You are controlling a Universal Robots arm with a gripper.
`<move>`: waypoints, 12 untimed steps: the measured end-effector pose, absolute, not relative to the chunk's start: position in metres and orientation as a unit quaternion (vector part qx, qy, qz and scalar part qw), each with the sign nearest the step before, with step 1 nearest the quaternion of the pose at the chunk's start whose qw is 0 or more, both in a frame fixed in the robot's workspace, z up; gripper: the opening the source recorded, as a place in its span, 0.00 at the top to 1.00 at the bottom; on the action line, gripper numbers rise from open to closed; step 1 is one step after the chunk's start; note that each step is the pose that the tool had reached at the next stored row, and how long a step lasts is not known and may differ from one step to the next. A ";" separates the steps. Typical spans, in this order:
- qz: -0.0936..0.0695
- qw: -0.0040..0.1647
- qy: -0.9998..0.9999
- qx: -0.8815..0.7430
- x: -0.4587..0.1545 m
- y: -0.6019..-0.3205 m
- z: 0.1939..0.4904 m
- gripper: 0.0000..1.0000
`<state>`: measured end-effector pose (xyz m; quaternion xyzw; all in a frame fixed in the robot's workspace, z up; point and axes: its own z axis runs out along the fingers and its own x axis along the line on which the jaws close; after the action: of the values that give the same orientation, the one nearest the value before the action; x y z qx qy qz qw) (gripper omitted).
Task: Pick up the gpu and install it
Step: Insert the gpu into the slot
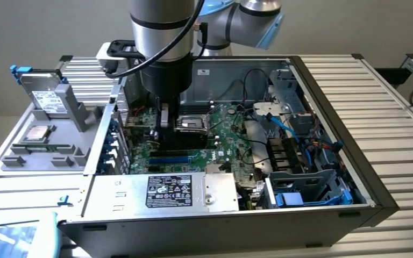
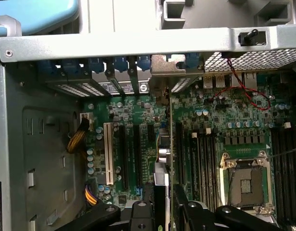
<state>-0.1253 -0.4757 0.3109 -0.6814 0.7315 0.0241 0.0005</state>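
Note:
The gpu (image 2: 162, 151) appears edge-on in the wrist view, standing upright over the green motherboard (image 2: 138, 120) beside the black expansion slots (image 2: 137, 156). Its silver end bracket (image 2: 163, 65) reaches the row of slot openings at the case's rear wall. My gripper (image 2: 163, 209) is shut on the card, one black finger (image 2: 141, 214) on each side of it. In the exterior view my gripper (image 1: 165, 126) points straight down inside the open computer case (image 1: 350, 177), low over the motherboard (image 1: 217, 134), and covers most of the card. Whether the card sits fully in a slot I cannot tell.
A white slot (image 2: 108, 154) and the CPU socket (image 2: 246, 180) flank the card. The power supply (image 1: 167, 191) fills the case's near side, with a drive cage and blue cables (image 1: 307, 188) toward the exterior view's right. A hard drive (image 1: 45, 99) stands on a grey fixture outside the case.

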 end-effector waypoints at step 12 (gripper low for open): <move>0.024 0.001 0.731 -0.681 -0.128 -0.476 0.303 0.73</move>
<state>-0.1283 -0.4757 0.3034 -0.6815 0.7315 0.0241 0.0006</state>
